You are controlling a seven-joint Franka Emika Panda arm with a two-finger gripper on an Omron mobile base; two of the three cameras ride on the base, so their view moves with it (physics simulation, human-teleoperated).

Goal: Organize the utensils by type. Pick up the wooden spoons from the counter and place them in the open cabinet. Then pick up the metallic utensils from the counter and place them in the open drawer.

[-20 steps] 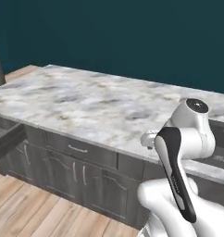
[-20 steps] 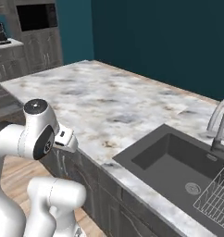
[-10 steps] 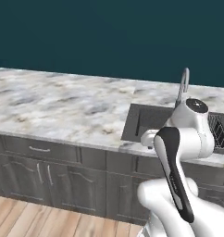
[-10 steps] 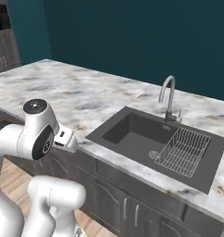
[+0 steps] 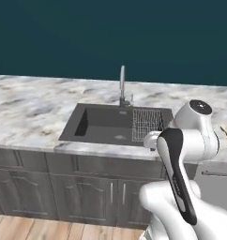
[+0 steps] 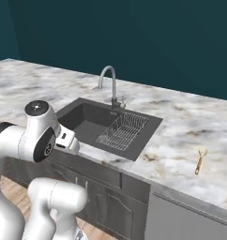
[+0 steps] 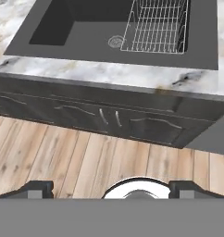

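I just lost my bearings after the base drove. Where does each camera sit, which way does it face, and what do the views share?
Left base view: behind the arm's left, facing the sink and faucet; the arm rises lower right.
Right base view: behind the arm's right, facing sink, wire rack and a wooden spoon on the counter; the arm rises lower left.
Hand view: on the hand, looking down at sink, cabinet doors and floor; open pincer tips at bottom.
All share sink and rack.

You see one short wooden spoon [image 6: 200,160], cream head, orange-brown handle, lying flat on the marble counter [image 6: 181,122], right of the sink.
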